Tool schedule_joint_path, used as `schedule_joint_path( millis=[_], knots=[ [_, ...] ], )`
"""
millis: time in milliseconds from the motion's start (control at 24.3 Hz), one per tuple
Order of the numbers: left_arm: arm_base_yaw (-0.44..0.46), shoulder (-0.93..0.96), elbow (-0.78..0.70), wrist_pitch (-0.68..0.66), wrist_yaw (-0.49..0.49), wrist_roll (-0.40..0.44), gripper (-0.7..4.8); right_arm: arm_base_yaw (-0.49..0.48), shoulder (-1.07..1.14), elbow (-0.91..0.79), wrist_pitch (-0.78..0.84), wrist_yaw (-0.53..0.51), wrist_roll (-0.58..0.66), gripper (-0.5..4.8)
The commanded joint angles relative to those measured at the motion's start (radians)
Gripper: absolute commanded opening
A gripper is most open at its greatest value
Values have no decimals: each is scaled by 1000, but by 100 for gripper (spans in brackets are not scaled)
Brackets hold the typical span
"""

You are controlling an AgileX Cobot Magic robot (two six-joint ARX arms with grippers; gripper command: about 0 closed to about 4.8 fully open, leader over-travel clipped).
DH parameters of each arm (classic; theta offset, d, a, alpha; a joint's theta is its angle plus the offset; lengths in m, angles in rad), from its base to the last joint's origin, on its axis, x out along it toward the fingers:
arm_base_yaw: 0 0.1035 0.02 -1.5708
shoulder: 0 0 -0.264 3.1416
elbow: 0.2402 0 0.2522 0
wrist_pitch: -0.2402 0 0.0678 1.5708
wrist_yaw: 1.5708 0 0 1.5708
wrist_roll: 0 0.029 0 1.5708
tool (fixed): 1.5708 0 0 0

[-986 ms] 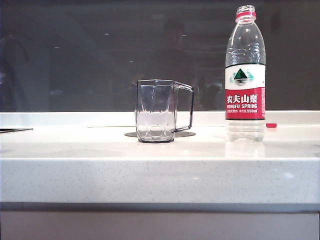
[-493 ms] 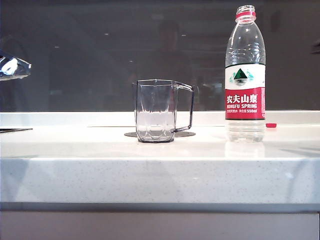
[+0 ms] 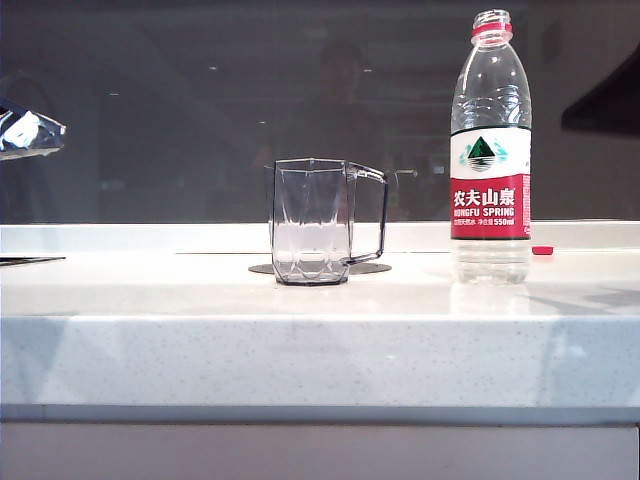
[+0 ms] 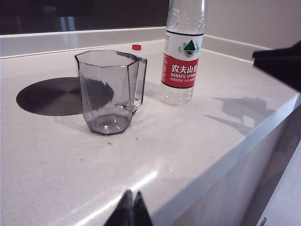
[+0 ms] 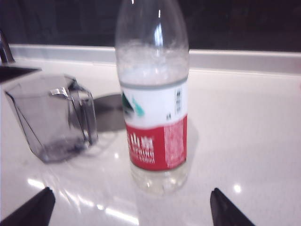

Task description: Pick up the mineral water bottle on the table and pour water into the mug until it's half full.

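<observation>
From the exterior view, the mineral water bottle (image 3: 490, 150) stands upright on the table (image 3: 320, 350), uncapped, mouth up, long axis vertical, well right of the mug (image 3: 312, 222), whose handle points toward it; a little red cap (image 3: 542, 250) sits just behind; the right arm only shows as a dark shape at the far right edge. Left wrist view: the left gripper (image 4: 130, 209) hangs near the front edge with fingertips pressed together, holding nothing, well short of the mug. Right wrist view: the right gripper (image 5: 129, 207) has jaws spread wide either side of the bottle's base, not touching yet; I'd push in level, centre on the label, and squeeze gently so the open bottle doesn't tip or spurt.
</observation>
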Motion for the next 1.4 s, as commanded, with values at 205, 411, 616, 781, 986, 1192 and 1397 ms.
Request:
schedule_joint_path(
  millis=[205, 411, 616, 781, 986, 1192, 1397],
  knots=[
    [-3, 0, 2, 6, 1, 2, -4, -2, 343, 3, 401, 83, -8, 479],
    [-3, 0, 2, 6, 0, 2, -4, -2, 607, 13, 633, 76, -7, 479],
    [-3, 0, 3, 6, 1, 2, -4, -8, 1007, 95, 990, 83, -8, 479],
    [-3, 0, 2, 6, 0, 2, -4, -9, 1159, 141, 1099, 87, -7, 479],
    [-3, 0, 3, 6, 1, 2, -4, -10, 1244, 206, 1098, 104, -11, 479],
    [-3, 0, 2, 6, 0, 2, -4, -37, 1282, 269, 1093, 123, -11, 479],
    [-3, 0, 2, 6, 0, 2, -4, -53, 1314, 309, 1083, 116, -11, 479]
  ],
)
